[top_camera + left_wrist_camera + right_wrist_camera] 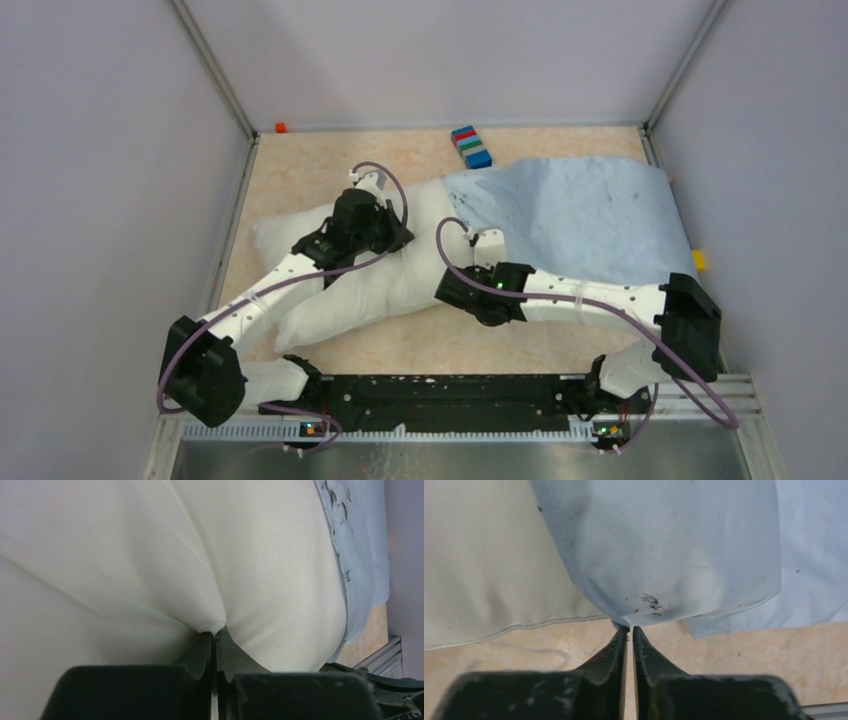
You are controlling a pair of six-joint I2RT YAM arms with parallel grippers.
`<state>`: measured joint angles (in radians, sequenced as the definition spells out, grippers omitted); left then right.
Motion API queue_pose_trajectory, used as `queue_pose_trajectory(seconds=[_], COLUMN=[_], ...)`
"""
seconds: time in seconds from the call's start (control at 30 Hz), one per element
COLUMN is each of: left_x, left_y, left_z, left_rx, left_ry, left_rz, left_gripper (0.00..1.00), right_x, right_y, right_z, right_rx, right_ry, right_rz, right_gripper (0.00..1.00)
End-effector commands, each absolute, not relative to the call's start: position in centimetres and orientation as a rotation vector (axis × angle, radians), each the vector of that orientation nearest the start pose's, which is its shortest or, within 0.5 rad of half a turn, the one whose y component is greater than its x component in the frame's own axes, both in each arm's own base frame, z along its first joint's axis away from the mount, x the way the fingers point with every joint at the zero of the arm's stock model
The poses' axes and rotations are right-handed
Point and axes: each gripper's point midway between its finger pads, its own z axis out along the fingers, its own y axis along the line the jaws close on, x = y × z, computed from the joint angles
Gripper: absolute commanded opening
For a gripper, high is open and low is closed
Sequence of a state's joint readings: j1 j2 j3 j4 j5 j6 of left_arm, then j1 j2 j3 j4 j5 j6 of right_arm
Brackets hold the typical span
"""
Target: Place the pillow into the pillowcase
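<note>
My left jaws are pinched tight on a fold of the pillow (385, 285), which lies slantwise on the counter (300, 170), long axis running near-left to far-right, its far end inside the mouth of the pillowcase (590, 215). My right jaws, all but closed, nip that mouth's near hem; the sack lies rightward, so the pillow must travel along its own length.

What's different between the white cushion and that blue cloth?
The pillow is off-white and plump; the pillowcase is light blue, thin and limp. The left pincer pinches the pillow; the right pincer pinches the pillowcase's edge. The pillowcase bears dark specks; the pillow looks plain. Both are soft fabric.
</note>
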<state>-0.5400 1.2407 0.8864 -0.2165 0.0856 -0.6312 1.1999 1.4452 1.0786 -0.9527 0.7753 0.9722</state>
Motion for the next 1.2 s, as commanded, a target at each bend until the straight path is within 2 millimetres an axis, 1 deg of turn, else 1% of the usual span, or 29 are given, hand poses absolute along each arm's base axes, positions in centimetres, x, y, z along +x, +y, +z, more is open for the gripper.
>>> queue_pose_trajectory(seconds=[0.0,0.07,0.17,0.23,0.27,0.3,0.33,0.4,0.43,0.5,0.57,0.6,0.63,0.73,0.87,1.0,1.17], left_x=[29.4,29.4,29.3,29.4,29.5,29.5,29.5,29.6,29.5,29.4,29.3,29.3,29.3,29.3,29.3,29.2,29.2], left_y=[-22.5,-22.7,-23.1,-23.4,-23.5,-23.6,-23.6,-23.6,-23.6,-23.6,-23.5,-23.6,-23.5,-23.5,-23.5,-23.5,-23.4], left_z=[15.9,15.8,16.0,16.2,16.4,16.5,16.7,16.9,17.0,16.8,16.7,16.6,16.6,16.7,16.6,16.5,16.3], left_rx=[-0.045,-0.047,-0.036,-0.027,-0.029,-0.028,-0.028,-0.03,-0.028,-0.027,-0.027,-0.026,-0.027,-0.029,-0.026,-0.028,-0.03], left_ry=[2.278,2.277,2.276,2.271,2.267,2.268,2.262,2.258,2.256,2.258,2.263,2.264,2.265,2.264,2.264,2.268,2.27], left_rz=[-0.753,-0.765,-0.796,-0.813,-0.818,-0.823,-0.826,-0.825,-0.828,-0.828,-0.828,-0.828,-0.826,-0.827,-0.823,-0.824,-0.818], left_gripper=[0.0,0.0,0.0,0.0,0.0,0.0,0.0,0.0,0.0,0.0,0.0,0.0,0.0,0.0,0.0,0.0,0.0], right_x=[20.0,19.6,16.9,14.7,13.9,13.4,13.5,14.6,15.4,16.9,18.1,18.4,18.7,19.1,19.1,19.2,19.8], right_y=[22.9,25.2,30.7,34.2,35.3,35.9,35.8,34.3,33.3,30.5,28.6,27.5,26.8,25.2,23.9,23.2,24.1], right_z=[14.8,15.5,17.1,17.6,17.5,17.3,17.1,16.7,16.8,17.2,17.9,17.9,18.0,17.7,17.0,16.1,15.0], right_rx=[-0.178,-0.283,-0.515,-0.649,-0.691,-0.704,-0.683,-0.603,-0.556,-0.447,-0.341,-0.313,-0.285,-0.221,-0.181,-0.161,-0.153], right_ry=[2.281,2.271,2.211,2.181,2.177,2.175,2.179,2.21,2.213,2.217,2.212,2.217,2.218,2.226,2.236,2.248,2.253], right_rz=[-0.183,-0.114,0.084,0.256,0.328,0.383,0.388,0.326,0.283,0.16,0.078,0.022,-0.015,-0.101,-0.156,-0.184,-0.123], right_gripper=[0.0,0.0,0.0,0.0,0.0,0.0,0.0,0.0,0.0,0.12,0.23,0.25,0.25,0.28,0.36,0.39,0.39])
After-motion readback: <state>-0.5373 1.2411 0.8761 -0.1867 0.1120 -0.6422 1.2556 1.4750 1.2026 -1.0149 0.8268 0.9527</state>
